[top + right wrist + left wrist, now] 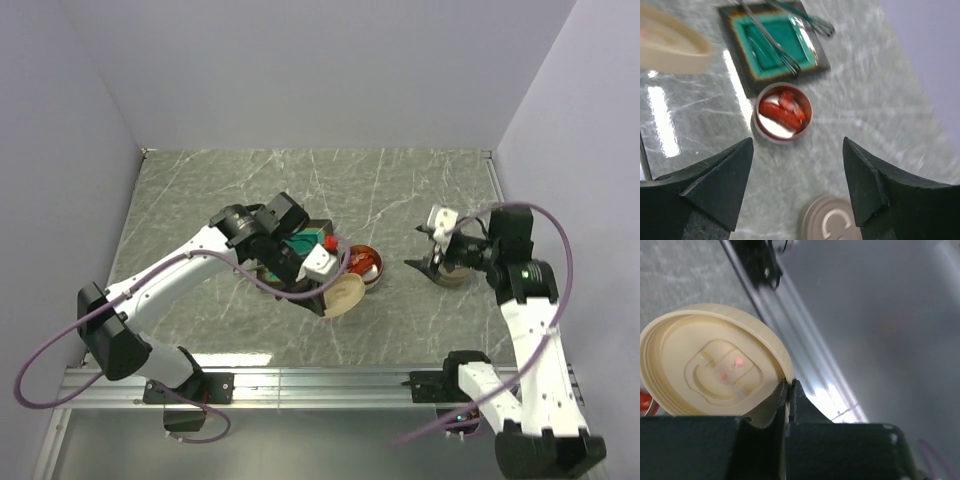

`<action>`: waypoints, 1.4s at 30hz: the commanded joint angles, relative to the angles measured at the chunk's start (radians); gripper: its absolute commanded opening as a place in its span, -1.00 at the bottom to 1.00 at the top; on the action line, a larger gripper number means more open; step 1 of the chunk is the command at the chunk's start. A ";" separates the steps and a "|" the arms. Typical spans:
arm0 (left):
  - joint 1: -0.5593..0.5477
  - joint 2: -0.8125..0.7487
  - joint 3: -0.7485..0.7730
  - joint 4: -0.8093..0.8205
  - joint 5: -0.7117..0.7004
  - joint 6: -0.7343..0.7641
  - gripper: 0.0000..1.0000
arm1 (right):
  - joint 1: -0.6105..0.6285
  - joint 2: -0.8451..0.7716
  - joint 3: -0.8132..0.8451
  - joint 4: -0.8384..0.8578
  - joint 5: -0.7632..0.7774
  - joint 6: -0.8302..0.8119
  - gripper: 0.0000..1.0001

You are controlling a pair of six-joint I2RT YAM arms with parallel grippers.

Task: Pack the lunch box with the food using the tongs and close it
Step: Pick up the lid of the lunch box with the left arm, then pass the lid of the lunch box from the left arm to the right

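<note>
Left claw [789, 390] pinched tight on the rim of the cream lid [715, 360], lid tilted. Right claw [797, 145] spread wide, holding nothing. Lunch box [756, 117] with red food [777, 114] sits just ahead of it; tongs [771, 40] lie beyond, on the teal tray [744, 62].

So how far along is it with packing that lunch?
Nearly done, it seems. Red food pieces already sit in the round lunch box, and the tongs lie on the teal tray. In hand: the left gripper pinches a cream lid beside the box. Left: setting it on and closing. The right gripper hangs open above a second round piece.
</note>
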 commanded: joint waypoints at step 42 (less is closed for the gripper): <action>0.034 -0.189 -0.068 0.483 0.010 -0.518 -0.03 | 0.625 0.062 0.125 -0.008 0.085 0.007 -1.00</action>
